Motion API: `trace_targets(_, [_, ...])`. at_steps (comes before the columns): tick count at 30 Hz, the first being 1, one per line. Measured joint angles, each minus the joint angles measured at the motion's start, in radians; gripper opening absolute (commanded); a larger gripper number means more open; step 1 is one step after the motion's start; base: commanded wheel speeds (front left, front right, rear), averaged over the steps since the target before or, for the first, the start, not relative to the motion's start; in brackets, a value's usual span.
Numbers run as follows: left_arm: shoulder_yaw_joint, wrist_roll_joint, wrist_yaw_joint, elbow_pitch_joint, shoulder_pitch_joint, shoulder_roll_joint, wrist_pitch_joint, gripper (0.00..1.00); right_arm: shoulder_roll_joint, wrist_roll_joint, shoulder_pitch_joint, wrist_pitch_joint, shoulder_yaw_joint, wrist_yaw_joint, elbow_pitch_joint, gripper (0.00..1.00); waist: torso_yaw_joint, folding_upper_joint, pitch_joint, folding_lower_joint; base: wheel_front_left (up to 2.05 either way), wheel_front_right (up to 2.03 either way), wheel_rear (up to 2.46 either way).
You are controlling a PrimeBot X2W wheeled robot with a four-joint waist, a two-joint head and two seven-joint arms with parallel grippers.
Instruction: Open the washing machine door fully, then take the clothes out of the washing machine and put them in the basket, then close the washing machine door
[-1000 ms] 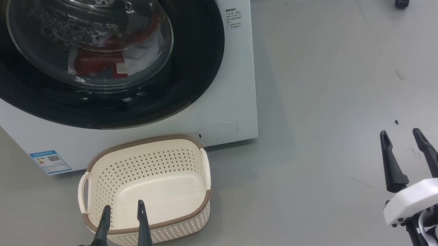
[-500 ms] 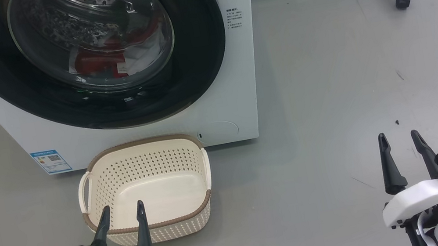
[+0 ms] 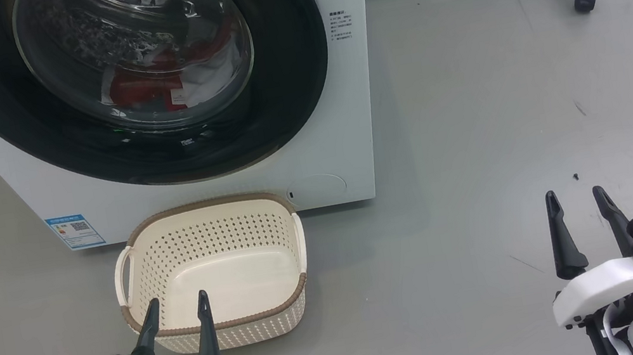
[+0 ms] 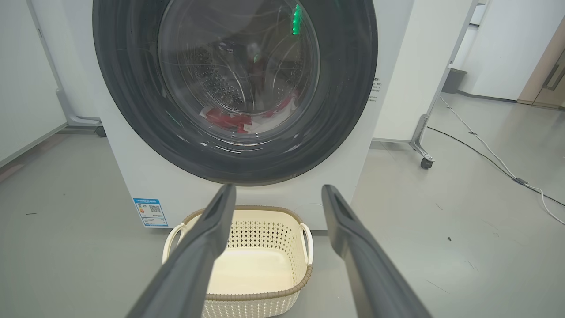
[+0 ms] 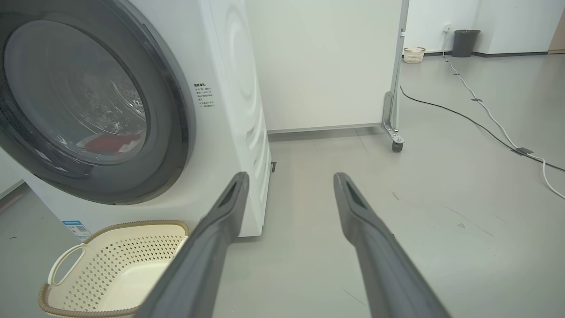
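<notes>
At the near left, the left gripper [image 3: 178,298] with its two long dark fingers hangs spread wide and empty, its tips over the near rim of the small cream perforated plastic basket with the brown woven-look rim [image 3: 202,203]. The basket sits empty on the grey floor [image 3: 478,144], touching or just short of the foot of the big white front-loading washing machine [image 3: 359,106]. Being light plastic, it would likely slide if nudged. Above it, the large round door with a wide glossy black ring around a bulging clear glass bowl [image 3: 291,66] lies shut and flush against the machine's front. It should be rigid and fairly weighty, swinging only on its hinge, and the slick ring offers little purchase. No handle recess can be made out, so the ring's outer edge looks like the place to hook a finger. Behind the glass, low in the steel drum, lie the soft red garments with white panels [image 3: 138,91]. They look limp and light, best pinched at a bunched fold. At the near right, well apart from the machine, the right gripper [image 3: 573,192] hovers over bare floor, fingers parted and holding nothing.
</notes>
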Motion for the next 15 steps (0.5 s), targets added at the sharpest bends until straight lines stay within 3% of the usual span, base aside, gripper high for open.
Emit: trace_targets(15, [-0.021, -0.001, 0.0, 0.0, -0.002, 0.0, 0.0, 1.0, -0.01, -0.012, -0.008, -0.009, 0.01, 0.017, -0.013, 1.0, 0.01, 0.0, 0.013, 0.0, 0.0, 0.0, 0.0])
